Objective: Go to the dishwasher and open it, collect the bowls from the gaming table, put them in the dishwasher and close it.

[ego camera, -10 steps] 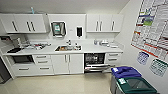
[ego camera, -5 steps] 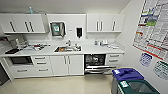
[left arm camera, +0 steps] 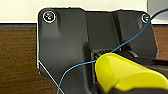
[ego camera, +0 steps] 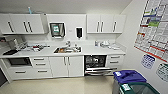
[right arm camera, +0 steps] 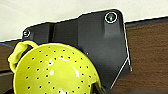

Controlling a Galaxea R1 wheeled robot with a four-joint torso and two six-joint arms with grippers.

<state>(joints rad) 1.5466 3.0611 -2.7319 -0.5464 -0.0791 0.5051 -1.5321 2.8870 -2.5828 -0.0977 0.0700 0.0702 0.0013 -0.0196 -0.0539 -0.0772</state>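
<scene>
- Head view: the dishwasher (ego camera: 95,65) stands open ahead and a little right of centre, under the bench (ego camera: 87,51), its door dropped forward and its dark racks facing the robot
- Its long axis runs across the view, level with the bench front; white cabinet doors (ego camera: 66,66) lie to its left and drawers (ego camera: 114,62) to its right
- Left wrist view: a yellow-green bowl (left arm camera: 125,72) sits right against the dark wrist plate — I cannot tell whether the left end effector is clamped on it or how far it is open
- Right wrist view: a yellow-green perforated bowl (right arm camera: 53,71) with a loop handle sits close under the plate; the right end effector's grip cannot be made out either
- Judgement: neither arm is plainly nearer — the racks lie straight ahead, well apart from both
- Writing: the wall posters (ego camera: 152,27) and the labels on the blue-lidded bin (ego camera: 128,76) are unreadable
</scene>
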